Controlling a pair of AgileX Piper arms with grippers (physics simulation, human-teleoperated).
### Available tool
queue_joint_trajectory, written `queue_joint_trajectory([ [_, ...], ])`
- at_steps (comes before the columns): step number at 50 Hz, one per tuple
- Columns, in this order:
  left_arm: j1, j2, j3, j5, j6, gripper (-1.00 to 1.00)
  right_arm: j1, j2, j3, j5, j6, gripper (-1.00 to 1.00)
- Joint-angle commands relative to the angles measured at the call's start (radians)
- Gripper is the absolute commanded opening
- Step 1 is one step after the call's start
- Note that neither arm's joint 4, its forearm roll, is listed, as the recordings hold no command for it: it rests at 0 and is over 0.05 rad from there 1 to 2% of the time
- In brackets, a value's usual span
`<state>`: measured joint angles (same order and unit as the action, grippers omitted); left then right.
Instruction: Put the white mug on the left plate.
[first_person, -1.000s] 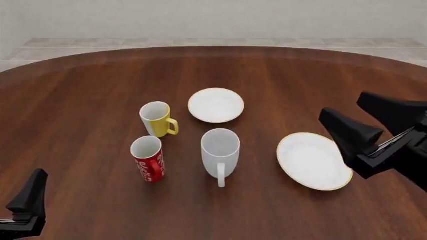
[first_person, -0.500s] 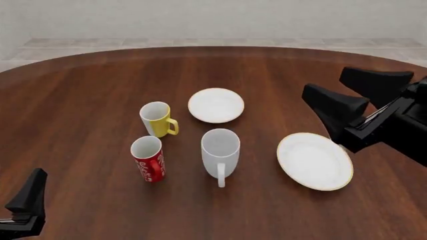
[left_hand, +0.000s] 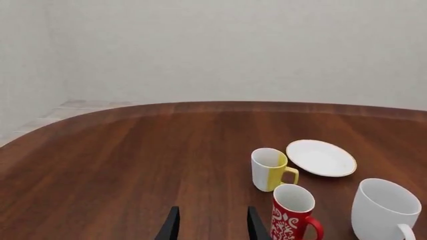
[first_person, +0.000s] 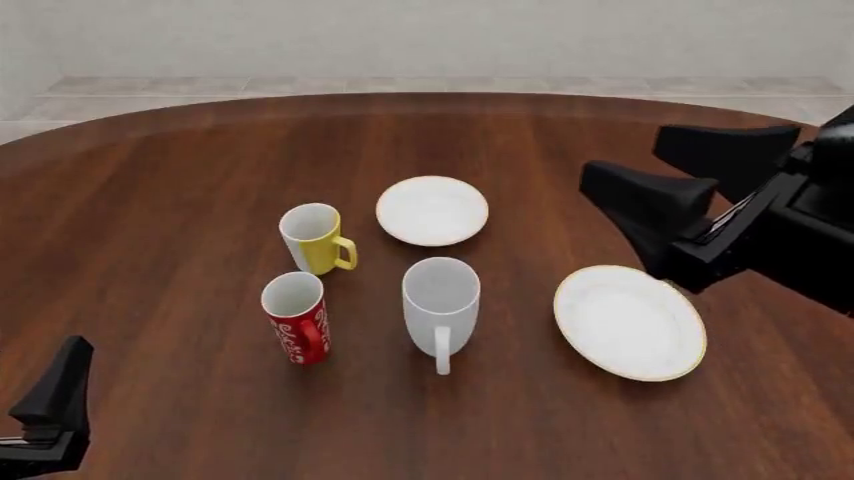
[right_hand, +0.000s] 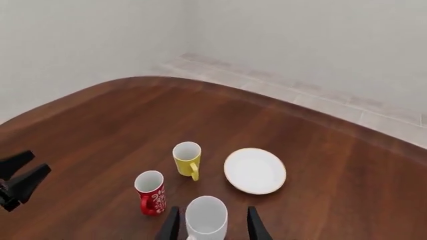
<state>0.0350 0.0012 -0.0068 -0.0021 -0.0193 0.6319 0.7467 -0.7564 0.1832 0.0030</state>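
Observation:
The white mug (first_person: 441, 298) stands upright mid-table, its handle turned toward the near edge; it also shows in the wrist views (left_hand: 383, 210) (right_hand: 205, 216). Just beyond it lies the left plate (first_person: 431, 210) (left_hand: 321, 157) (right_hand: 255, 170), white with a thin gold rim and nothing on it. My right gripper (first_person: 625, 157) hangs open in the air to the right of the mug, above the table, and holds nothing. In the right wrist view the mug sits low between the fingers (right_hand: 172, 226). My left gripper (first_person: 56, 400) (left_hand: 210, 224) rests open at the near left corner, far from the mug.
A yellow mug (first_person: 315, 238) and a red mug with white lettering (first_person: 295, 318) stand left of the white mug. A larger gold-rimmed plate (first_person: 629, 320) lies to its right, below my right arm. The round table's far edge (first_person: 427, 97) curves past the plates.
My right gripper has risen and swung left and farther over the table, away from the right plate. The left gripper and all mugs and plates stay put.

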Motion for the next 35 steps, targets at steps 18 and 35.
queue_joint_trajectory([
  [18,0.002,0.004,-0.014,0.004,-0.01,1.0,0.072,0.062,-0.045,0.041,-0.009,1.0],
  [35,0.001,0.0,-0.011,0.002,-0.008,1.0,0.059,0.109,-0.012,0.023,0.034,1.0],
])
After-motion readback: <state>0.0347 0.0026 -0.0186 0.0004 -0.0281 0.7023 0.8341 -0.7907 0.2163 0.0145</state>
